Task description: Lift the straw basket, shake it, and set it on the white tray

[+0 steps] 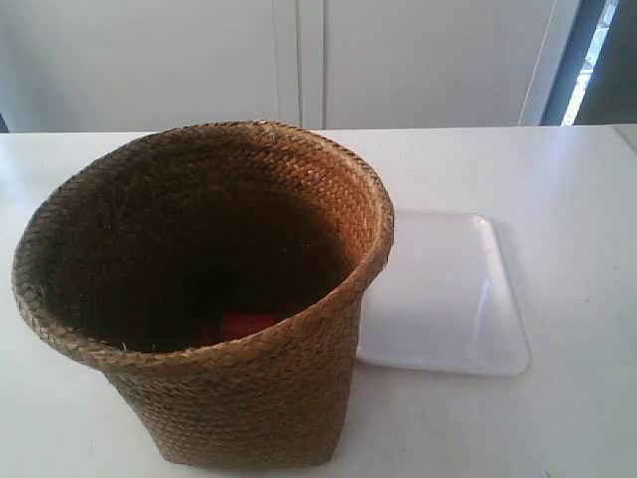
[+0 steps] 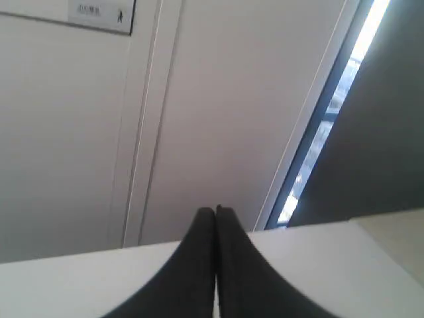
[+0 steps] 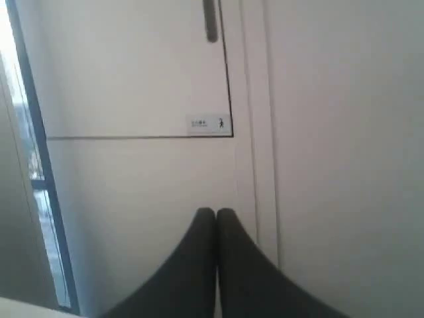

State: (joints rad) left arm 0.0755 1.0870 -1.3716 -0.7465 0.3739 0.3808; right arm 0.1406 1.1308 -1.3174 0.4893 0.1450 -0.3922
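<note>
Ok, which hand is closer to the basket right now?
Cannot tell. The left hand and right hand both face the wall, shut; neither appears beside the basket.

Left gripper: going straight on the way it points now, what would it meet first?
Probably the pale wall panel beyond the far edge of the table: the left gripper, shut, aims at it and nothing shows between. Depth is unclear.
</note>
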